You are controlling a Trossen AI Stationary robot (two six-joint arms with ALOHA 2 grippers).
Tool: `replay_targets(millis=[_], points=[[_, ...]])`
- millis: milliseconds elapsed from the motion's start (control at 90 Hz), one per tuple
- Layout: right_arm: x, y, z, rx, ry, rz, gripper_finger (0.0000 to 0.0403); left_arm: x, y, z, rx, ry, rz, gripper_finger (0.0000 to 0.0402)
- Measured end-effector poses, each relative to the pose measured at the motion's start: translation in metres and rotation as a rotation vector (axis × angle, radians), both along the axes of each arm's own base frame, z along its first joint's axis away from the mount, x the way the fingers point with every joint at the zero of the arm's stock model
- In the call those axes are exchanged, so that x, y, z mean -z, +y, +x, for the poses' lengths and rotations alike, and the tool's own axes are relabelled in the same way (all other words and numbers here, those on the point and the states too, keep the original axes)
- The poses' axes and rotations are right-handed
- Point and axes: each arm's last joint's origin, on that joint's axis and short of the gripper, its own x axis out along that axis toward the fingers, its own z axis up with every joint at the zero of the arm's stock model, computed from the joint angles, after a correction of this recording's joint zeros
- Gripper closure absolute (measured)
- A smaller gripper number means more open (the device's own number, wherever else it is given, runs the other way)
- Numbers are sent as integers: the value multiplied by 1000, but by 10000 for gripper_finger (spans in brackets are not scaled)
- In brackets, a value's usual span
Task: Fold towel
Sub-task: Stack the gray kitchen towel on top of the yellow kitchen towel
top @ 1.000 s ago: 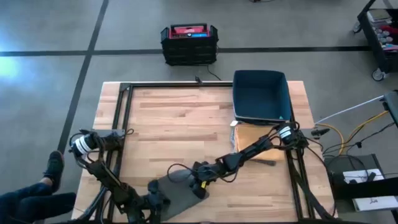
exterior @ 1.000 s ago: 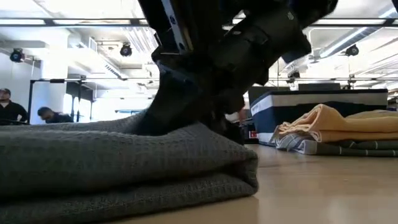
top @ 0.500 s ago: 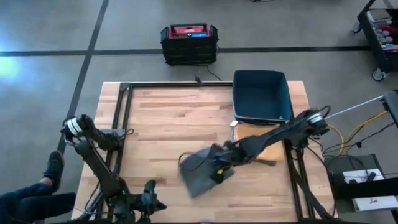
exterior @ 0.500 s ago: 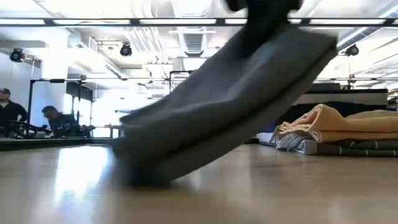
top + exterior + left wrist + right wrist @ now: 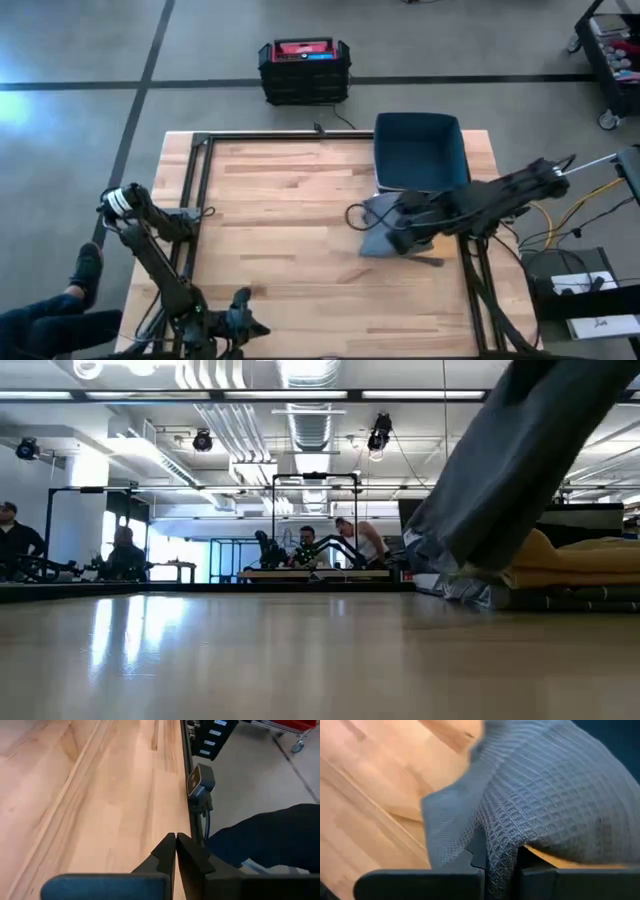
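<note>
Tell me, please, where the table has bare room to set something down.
The wooden table is bare across its middle and left side, from the black frame rail to the grey towel held by the right gripper. It is crowded at the right: the blue bin and stacked towels.

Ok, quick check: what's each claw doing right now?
Left claw: shut, holding nothing, at the table's near-left edge.
Right claw: shut on the grey towel, carrying it near the pile by the bin.
</note>
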Motion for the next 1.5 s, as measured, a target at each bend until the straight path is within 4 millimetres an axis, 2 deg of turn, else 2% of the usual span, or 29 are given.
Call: replay_targets(millis=[111, 200, 567, 756, 900, 1044, 1178, 1344, 1500], points=[[4, -2, -16, 29, 25, -7, 403, 0, 0, 0, 0, -1, -3, 400], [15, -4, -28, 60, 62, -21, 403, 0, 0, 0, 0, -1, -3, 400], [91, -12, -65, 222, 358, -10, 403, 0, 0, 0, 1, -3, -7, 400], [121, -16, -75, 271, 416, -32, 403, 0, 0, 0, 1, -2, -7, 400], [132, -16, -76, 289, 398, -18, 383, -1, 0, 0, 1, -2, -7, 400], [135, -14, -70, 237, 349, 14, 322, -1, 0, 0, 1, -2, -7, 400], [127, -12, -68, 189, 359, 24, 251, -1, -1, 0, 1, -2, -7, 400], [102, -10, -65, 114, 359, 47, 184, -2, 0, 0, -1, -3, -14, 400], [72, -11, -66, 39, 401, 32, 149, -2, 0, 0, -2, -3, -18, 400]])
